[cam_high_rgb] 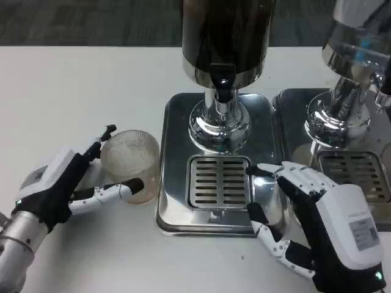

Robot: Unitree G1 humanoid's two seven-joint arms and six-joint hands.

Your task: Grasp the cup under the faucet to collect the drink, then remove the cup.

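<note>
Head view. Left robot hand (58, 186) low at the near left of the white desk (73, 85), open around a clear ribbed cup (130, 160): one dark-tipped finger hooked over the far rim, another laid across the near side, cup between them, not yet gripped. Cup upright on the desk, just past the left robot hand's palm and right up against the left edge of the steel drip tray (174, 207); whether touching that edge, cannot tell. Contents of the cup not clear through the ribbed wall.

Right robot hand (317, 223) at the near right, palm toward the tray, fingers spread apart and holding nothing; upper fingertips (269, 169) lying over the tray's right part just beside the slotted grate (218, 181), lower fingers hanging past the tray's near right corner.

Beyond both robot hands, a dark dispenser (225, 36) on a chrome pedestal, its black faucet (223, 85) pointing down above the grate. Cup well to the left of the faucet, not beneath it. Farther right, past the right robot hand, a second dispenser (354, 55) on its own tray (293, 122).
</note>
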